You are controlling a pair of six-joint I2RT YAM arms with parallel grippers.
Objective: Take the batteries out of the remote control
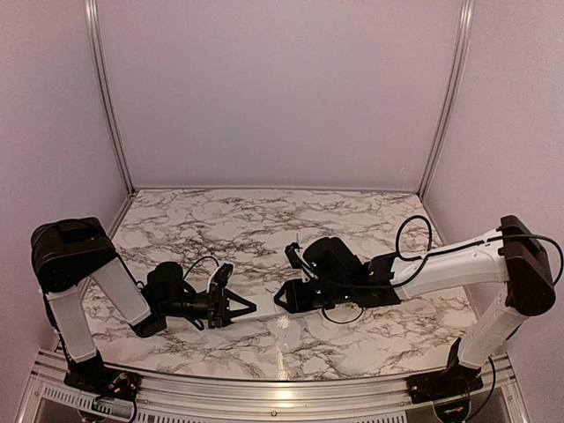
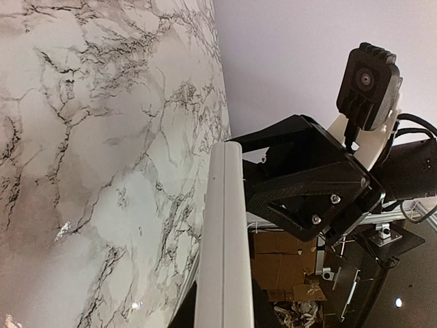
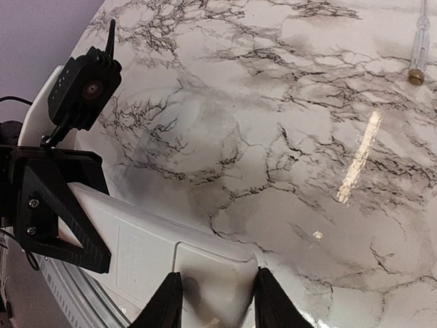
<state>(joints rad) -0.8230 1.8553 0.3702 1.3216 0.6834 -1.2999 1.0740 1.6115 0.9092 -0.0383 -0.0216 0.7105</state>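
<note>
The white remote control hangs above the marble table between the two arms. My left gripper is shut on one end of it, a dark finger showing on each side. In the right wrist view the remote's back faces the camera, with a closed panel at its near end. My right gripper has one finger over the panel and the other just past that end. From above, the left gripper and right gripper meet tip to tip near the table's front. The batteries are hidden.
A long thin rod with a gold-coloured end lies on the marble table at the far right of the right wrist view. Pale walls and metal posts enclose the table. A metal rail runs along its front edge.
</note>
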